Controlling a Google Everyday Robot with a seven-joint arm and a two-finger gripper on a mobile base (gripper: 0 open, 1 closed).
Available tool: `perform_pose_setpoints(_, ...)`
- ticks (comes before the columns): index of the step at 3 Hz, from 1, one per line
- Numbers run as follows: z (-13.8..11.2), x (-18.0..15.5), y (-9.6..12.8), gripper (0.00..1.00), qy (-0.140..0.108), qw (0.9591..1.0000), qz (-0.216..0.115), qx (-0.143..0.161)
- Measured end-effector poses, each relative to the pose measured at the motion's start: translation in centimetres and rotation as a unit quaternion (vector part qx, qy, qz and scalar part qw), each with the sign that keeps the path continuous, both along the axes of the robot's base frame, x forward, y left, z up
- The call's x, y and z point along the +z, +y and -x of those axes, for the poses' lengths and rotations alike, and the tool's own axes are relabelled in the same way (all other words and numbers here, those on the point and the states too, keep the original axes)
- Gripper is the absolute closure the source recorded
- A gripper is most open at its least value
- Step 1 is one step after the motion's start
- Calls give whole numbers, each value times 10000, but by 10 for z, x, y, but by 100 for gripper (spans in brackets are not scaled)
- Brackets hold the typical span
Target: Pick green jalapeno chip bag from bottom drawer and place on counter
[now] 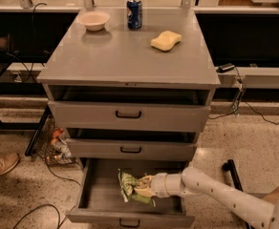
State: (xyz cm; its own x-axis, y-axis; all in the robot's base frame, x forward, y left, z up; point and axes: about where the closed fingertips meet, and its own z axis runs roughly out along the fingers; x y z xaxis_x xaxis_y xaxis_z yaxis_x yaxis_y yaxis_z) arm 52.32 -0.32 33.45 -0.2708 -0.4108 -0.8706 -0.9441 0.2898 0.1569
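**Green jalapeno chip bag point(128, 185) in the bottom drawer point(99, 197), gripper point(144, 188) touching it**

The counter point(125, 61) sits well above the bottom drawer, on top of the same cabinet. It carries a bowl point(93, 20), a blue can point(134, 13) and a yellow sponge point(166, 40) towards its back, and its front half is bare grey. Between the counter and the bottom drawer are the two shallower drawers, both pulled out a little, and they overhang the bottom drawer's rear.

The bottom drawer is pulled out furthest. My arm point(216, 191), the only one on this rig, enters it from its right side and runs leftward, well above its floor.

The bag is inside the bottom drawer, about midway across and nearer the front wall than the back. It is crumpled and seems to be on edge. Its long axis looks to run from the drawer's back towards its front, across the line of my arm.

The bag lies directly to the left of the gripper and touches its tip. I cannot tell how far the gripper is open, or whether it has a real hold on the bag or only presses against it.

If it does have the bag, I judge the lift must come forward as it rises, so it clears the drawer fronts overhead before swinging up to the counter.
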Motion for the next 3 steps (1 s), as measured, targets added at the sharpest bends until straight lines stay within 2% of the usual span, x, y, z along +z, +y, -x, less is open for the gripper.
perform_pose_setpoints(1, 6, 28, -4, 100, -234, 9992, -235, 231)
perform_pose_setpoints(2, 19, 91, -19, 100, -654, 9966, -274, 421)
perform_pose_setpoints(3, 32, 171, -34, 100, -1079, 9927, -41, 544)
